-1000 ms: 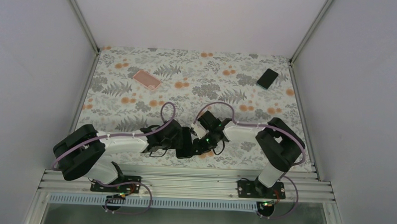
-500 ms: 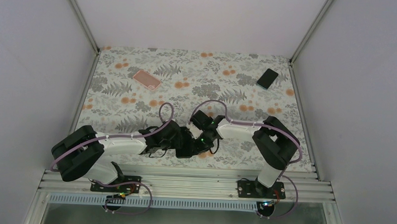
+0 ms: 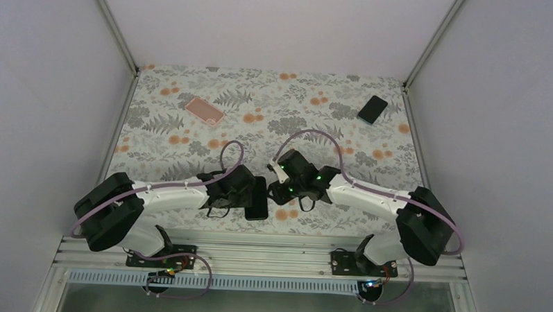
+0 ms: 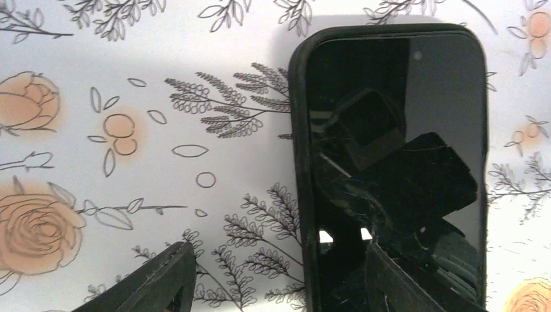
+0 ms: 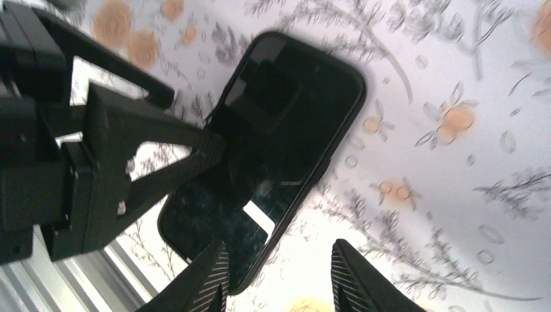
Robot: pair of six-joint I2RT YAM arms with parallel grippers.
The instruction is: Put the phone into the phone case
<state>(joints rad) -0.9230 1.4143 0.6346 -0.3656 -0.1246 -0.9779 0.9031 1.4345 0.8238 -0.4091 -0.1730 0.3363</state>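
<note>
Left wrist view: my left hand (image 4: 276,263) hangs spread over the phone (image 4: 390,117); stiff, slick glass, I judge, so I'd pinch its long sides.

Floral tablecloth (image 3: 296,101) — plain white walls (image 3: 264,24), aluminium rail (image 3: 256,256).

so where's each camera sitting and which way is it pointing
Top external: above and behind the bases, looking down on the floral table; left arm and right arm show whole.
Left wrist: on the left arm, facing down at the black phone; open left tool at the bottom.
Right wrist: facing down at that phone; open right tool at the bottom, left tool at left.
Shared: all three show the phone.
</note>
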